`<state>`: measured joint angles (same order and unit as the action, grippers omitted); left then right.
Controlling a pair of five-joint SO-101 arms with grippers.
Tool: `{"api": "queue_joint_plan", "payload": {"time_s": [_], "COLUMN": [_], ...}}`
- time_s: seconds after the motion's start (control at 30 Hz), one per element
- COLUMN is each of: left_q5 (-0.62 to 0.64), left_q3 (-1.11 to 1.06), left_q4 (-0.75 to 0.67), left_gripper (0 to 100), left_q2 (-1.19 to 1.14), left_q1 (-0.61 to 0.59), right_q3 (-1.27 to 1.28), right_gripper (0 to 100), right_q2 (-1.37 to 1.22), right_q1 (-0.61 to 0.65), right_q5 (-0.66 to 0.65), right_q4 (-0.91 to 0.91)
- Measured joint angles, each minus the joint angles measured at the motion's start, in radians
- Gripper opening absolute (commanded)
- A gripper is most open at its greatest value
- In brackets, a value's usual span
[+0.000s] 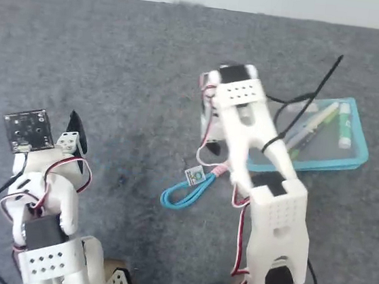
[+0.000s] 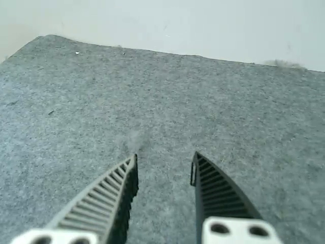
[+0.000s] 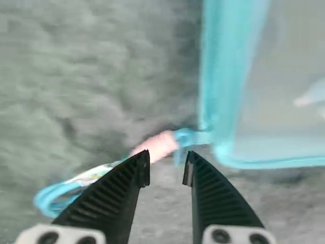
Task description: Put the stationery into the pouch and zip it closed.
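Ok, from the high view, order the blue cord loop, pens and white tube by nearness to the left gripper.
From the left gripper:
1. Blue cord loop, mid-table.
2. Pens, inside the pouch.
3. White tube, pouch's far end.

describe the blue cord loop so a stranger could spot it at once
On the grey felt table, find the clear teal-edged pouch. Off its corner, toward the left arm, lies the blue cord loop, thin and curled with a small tag.

Pouch (image 1: pixel 336 150) partly behind right arm (image 1: pixel 252 132), zip pull (image 3: pixel 155 145) blurred
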<state>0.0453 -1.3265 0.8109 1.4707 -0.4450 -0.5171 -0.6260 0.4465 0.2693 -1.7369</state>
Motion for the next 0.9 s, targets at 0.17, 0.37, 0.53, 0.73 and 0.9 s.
{"api": "queue_joint_plan", "payload": {"time_s": [0.17,0.37,0.53,0.73,0.9], "left_q5": [0.0,0.0,0.0,0.0,0.0], "left_q3": [0.0,0.0,0.0,0.0,0.0], "left_q4": [0.0,0.0,0.0,0.0,0.0], "left_gripper": [16,16,16,16,16], "left_q2": [0.0,0.0,0.0,0.0,0.0], "left_q1": [0.0,0.0,0.0,0.0,0.0], "right_q3": [0.002,0.08,0.155,0.322,0.414], "right_gripper": [12.3,11.9,12.4,12.4,12.9], "right_q2": [0.012,-0.021,-0.021,0.048,0.117], "right_q1": [0.086,0.081,0.055,0.058,0.035], "right_q5": [0.087,0.127,0.158,0.17,0.209], "right_q4": [-0.003,0.035,0.071,0.183,0.285]}}
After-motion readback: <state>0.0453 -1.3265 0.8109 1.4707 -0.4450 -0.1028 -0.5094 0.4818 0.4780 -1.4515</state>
